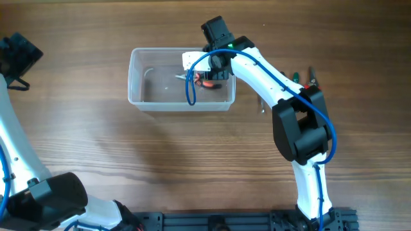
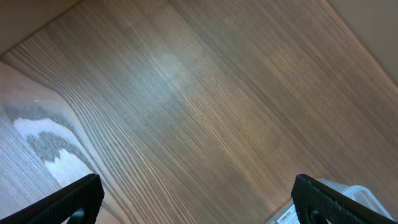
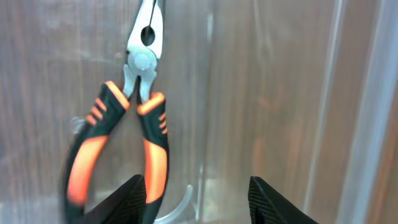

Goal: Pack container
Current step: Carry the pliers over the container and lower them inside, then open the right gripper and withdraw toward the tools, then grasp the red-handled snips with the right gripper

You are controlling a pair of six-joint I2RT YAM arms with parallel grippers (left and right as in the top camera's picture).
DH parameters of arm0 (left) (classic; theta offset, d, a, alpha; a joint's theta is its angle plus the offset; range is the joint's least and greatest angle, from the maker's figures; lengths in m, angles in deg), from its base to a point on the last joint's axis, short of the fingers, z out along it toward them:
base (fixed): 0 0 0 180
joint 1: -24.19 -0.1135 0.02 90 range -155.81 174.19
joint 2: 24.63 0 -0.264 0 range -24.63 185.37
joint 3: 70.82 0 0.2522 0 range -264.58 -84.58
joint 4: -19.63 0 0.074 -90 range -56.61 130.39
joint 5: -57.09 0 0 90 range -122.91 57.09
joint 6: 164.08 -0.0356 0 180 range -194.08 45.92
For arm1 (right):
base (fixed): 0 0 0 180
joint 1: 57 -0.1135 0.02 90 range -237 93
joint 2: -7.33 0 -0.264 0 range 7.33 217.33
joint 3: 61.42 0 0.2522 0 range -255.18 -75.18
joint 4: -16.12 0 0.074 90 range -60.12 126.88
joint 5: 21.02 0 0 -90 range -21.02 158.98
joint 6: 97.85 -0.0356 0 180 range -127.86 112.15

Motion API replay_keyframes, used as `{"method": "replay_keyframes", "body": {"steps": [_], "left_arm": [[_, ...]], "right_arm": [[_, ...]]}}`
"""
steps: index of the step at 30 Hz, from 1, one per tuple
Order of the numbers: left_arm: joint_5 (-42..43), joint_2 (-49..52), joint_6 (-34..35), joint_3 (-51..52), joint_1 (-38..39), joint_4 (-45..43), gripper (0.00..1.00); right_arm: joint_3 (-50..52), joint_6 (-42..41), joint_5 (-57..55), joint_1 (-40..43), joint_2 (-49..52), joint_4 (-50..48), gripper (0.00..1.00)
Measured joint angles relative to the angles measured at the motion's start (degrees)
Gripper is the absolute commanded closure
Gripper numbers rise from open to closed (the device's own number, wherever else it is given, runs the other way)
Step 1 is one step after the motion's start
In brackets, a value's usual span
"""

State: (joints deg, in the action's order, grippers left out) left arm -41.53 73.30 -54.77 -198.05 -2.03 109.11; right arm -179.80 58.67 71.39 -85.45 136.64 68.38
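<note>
Pliers (image 3: 146, 62) inside the clear container (image 1: 137, 96)
I see the container in the middle of the surface (image 1: 192, 160). My right gripper (image 3: 196, 186) reaches in, jaws released. The left gripper (image 2: 198, 186), off to the side, also has its jaws released.

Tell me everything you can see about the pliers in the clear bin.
The pliers are long-nose, with closed grey metal jaws, a round pivot and black handles with orange grips, slightly spread. They sit inside the clear container, near its right end, by the open right gripper; whether it touches them is unclear.
</note>
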Motion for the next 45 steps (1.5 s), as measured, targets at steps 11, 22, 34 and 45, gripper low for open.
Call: {"method": "replay_keyframes", "body": {"steps": [11, 22, 34, 45], "left_arm": [[0.0, 0.0, 0.0, 0.0, 0.0, 0.0, 0.0], [0.0, 0.0, 0.0, 0.0, 0.0, 0.0, 0.0], [0.0, 0.0, 0.0, 0.0, 0.0, 0.0, 0.0], [0.0, 0.0, 0.0, 0.0, 0.0, 0.0, 0.0]], "right_arm": [[0.2, -25.6, -9.3, -0.3, -9.6, -1.0, 0.32], [-2.2, -61.2, -11.9, 18.7, -40.3, 8.9, 0.01], [7.9, -74.0, -5.4, 40.9, -23.4, 21.6, 0.03], [11.7, -71.8, -3.9, 41.7, -10.3, 26.2, 0.04]]}}
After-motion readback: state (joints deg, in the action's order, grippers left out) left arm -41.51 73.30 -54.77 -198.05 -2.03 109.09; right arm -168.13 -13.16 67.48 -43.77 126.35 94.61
